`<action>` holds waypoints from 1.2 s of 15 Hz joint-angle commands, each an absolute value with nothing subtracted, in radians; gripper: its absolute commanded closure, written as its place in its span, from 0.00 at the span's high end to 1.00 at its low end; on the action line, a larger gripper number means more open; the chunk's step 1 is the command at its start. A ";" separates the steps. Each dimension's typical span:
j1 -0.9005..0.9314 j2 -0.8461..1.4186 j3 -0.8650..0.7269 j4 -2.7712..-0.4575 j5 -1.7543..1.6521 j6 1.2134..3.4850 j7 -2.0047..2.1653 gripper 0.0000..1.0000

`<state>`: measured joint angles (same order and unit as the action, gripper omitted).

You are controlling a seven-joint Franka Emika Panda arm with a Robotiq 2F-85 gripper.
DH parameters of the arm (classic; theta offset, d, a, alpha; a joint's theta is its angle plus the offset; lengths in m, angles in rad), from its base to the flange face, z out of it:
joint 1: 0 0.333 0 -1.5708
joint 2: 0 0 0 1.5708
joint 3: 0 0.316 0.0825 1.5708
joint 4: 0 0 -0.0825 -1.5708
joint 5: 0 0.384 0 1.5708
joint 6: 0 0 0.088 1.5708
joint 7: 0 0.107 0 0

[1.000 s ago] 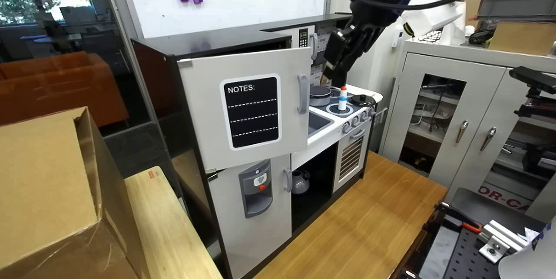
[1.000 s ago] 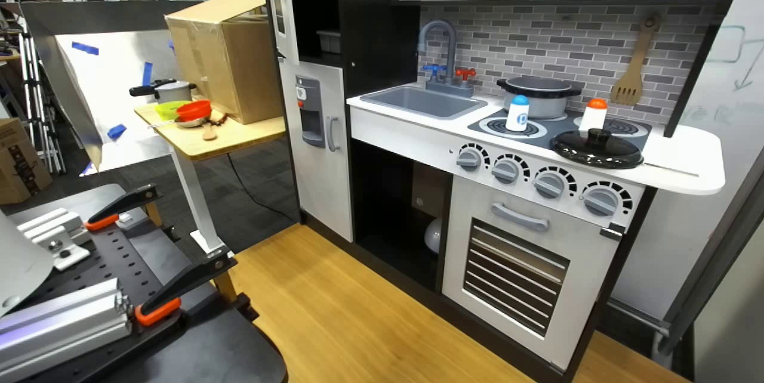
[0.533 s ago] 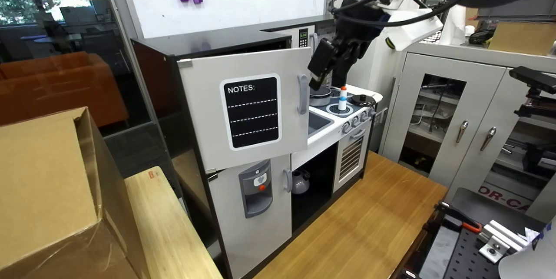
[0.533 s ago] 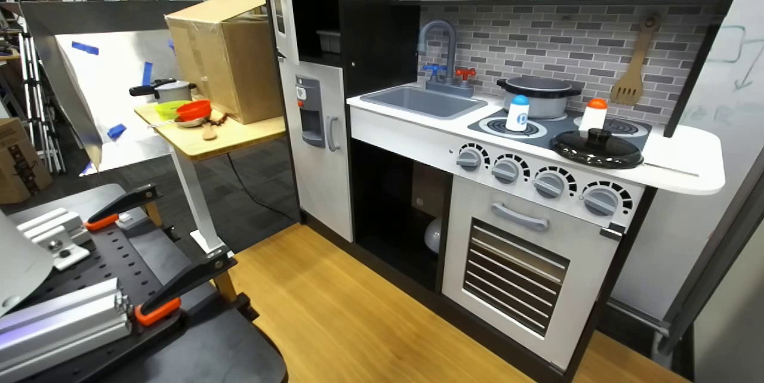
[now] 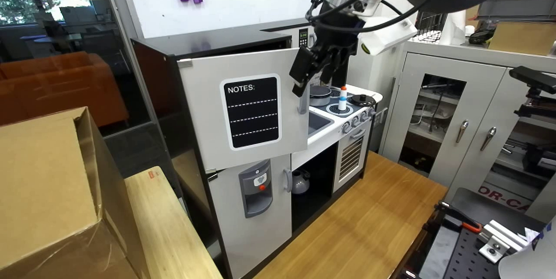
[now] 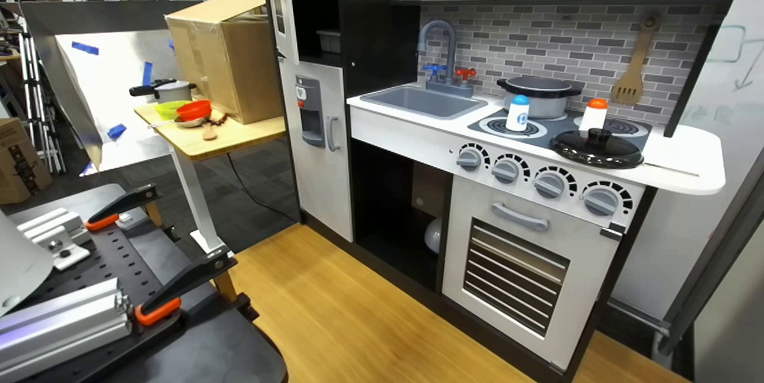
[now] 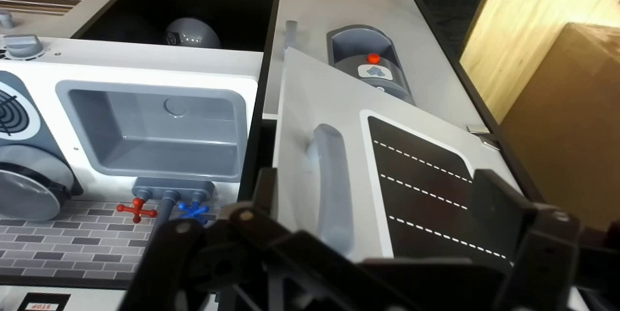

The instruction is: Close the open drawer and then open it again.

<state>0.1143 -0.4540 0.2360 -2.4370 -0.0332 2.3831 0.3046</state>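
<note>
The upper door, a white door panel (image 5: 204,109) with a black NOTES board (image 5: 252,114), stands ajar at the top of the toy fridge. Its narrow side view, the white panel (image 6: 289,31), appears beside a dark compartment. My gripper (image 5: 312,84) is over the door's right edge and covers the upper part of the grey bar handle (image 5: 302,106). In the wrist view the gripper (image 7: 380,190) is open, and the handle (image 7: 334,190) lies between its fingers as seen from there, closer to the left one. Whether a finger touches the door cannot be told.
Below is a white door with a grey dispenser (image 5: 256,190). Beside the fridge are a sink (image 7: 160,132), a grey pot (image 6: 540,96), two small bottles and a black lid (image 6: 597,149). A cardboard box (image 5: 47,192) stands on the hinge side.
In an exterior view my gripper has moved left and slightly down, from over the stove to the door handle. Its fingers now stand wider apart. The door has not moved.
</note>
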 commanded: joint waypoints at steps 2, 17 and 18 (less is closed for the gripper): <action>0.106 -0.411 0.238 -2.411 -0.036 2.372 0.311 1.00; 0.110 -0.412 0.233 -2.434 -0.033 2.374 0.324 1.00; 0.110 -0.412 0.233 -2.434 -0.033 2.374 0.324 1.00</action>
